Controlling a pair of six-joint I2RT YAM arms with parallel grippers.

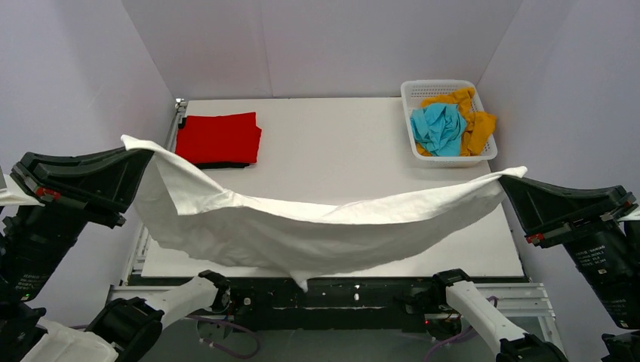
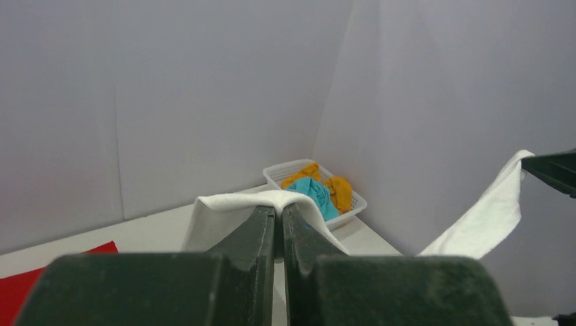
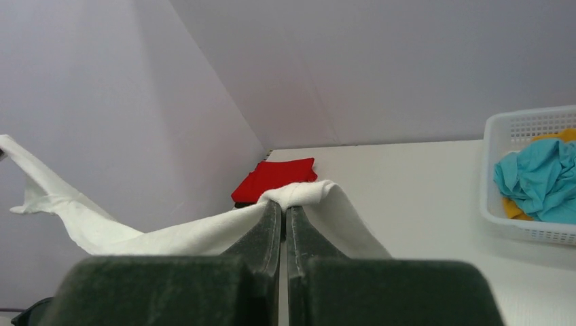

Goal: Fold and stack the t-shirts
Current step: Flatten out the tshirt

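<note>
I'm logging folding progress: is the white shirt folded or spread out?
Spread out, not folded: the white shirt hangs sagging between the left hand and the right hand, each shut on one end.

- I can read no text, brand, number or sign with certainty in my three views.
- Faint pale print on left arm housing (image 1: 30, 275) and right arm housing (image 1: 600, 256): too small to read.

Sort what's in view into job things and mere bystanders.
Job: white t-shirt, stretched between left pincer and right pincer; folded red t-shirt on black t-shirt; teal-blue t-shirt and mustard-orange t-shirt, crumpled together.
Just there: white plastic lattice basket holding those two; table.
</note>
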